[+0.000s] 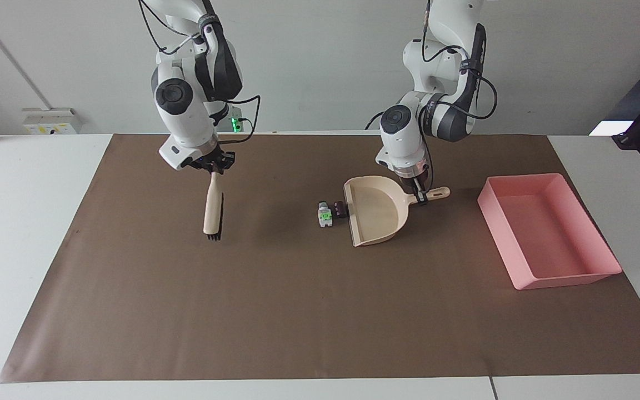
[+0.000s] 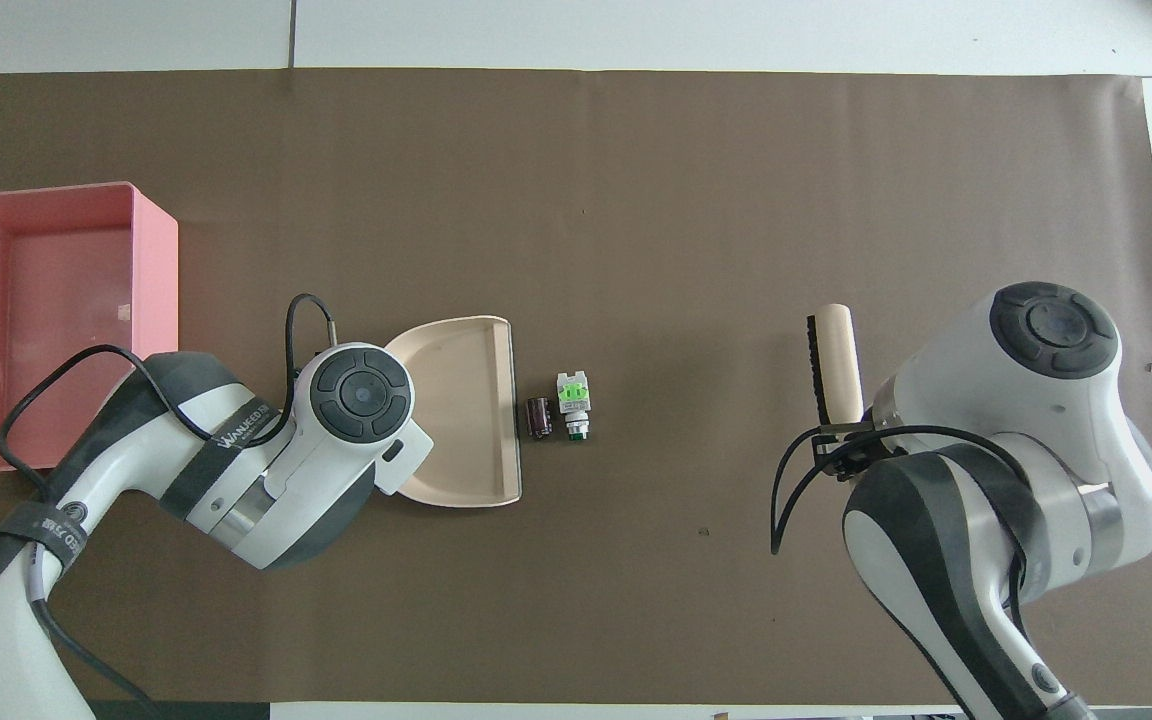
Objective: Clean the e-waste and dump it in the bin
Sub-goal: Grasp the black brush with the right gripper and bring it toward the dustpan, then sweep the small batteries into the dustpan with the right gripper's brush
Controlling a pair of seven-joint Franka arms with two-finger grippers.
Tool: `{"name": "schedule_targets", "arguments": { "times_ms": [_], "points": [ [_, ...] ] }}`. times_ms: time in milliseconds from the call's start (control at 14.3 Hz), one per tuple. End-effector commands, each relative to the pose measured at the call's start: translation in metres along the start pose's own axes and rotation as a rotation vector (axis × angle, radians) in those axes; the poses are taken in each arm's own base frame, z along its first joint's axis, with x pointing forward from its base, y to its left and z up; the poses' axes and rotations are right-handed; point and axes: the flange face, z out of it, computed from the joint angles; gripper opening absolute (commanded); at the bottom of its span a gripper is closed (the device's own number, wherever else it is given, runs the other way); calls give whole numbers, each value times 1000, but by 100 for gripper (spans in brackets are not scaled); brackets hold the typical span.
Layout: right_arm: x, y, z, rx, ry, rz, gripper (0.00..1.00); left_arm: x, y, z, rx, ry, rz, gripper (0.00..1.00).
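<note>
The e-waste lies mid-mat: a white-grey block with green bits (image 1: 325, 215) (image 2: 572, 402) and a small black block (image 1: 341, 210) (image 2: 539, 417) side by side. The black one lies right at the open lip of the beige dustpan (image 1: 375, 214) (image 2: 461, 410). My left gripper (image 1: 420, 195) is shut on the dustpan's handle; in the overhead view the arm hides it. My right gripper (image 1: 214, 166) (image 2: 841, 440) is shut on the handle of a beige brush (image 1: 213, 208) (image 2: 833, 365), which hangs bristles-down over the mat, toward the right arm's end from the e-waste.
The pink bin (image 1: 570, 276) (image 2: 161, 270) stands on the mat at the left arm's end, beside the dustpan's handle. A brown mat (image 1: 298, 311) covers the white table.
</note>
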Motion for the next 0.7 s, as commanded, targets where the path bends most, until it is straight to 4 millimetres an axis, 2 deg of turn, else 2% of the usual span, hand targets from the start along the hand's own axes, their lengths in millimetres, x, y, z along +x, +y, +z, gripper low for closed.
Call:
{"name": "schedule_targets", "arguments": {
  "times_ms": [0, 70, 210, 280, 560, 630],
  "points": [
    [-20, -39, 7, -36, 21, -37, 0, -2, 2, -1, 5, -25, 19, 4],
    [-28, -65, 14, -54, 39, -30, 0, -4, 0, -2, 5, -24, 39, 1],
    [-40, -112, 31, -79, 54, -22, 0, -16, -14, -21, -9, -48, 74, 0],
    [-43, -129, 38, -78, 73, -20, 0, -21, -20, -29, -24, -66, 78, 0],
    [-49, -170, 62, -89, 97, -57, 0, -12, -22, -26, -10, -119, 118, 0],
    [-49, -176, 67, -88, 103, -51, 0, -4, -21, -17, -18, -128, 126, 0]
  ]
}}
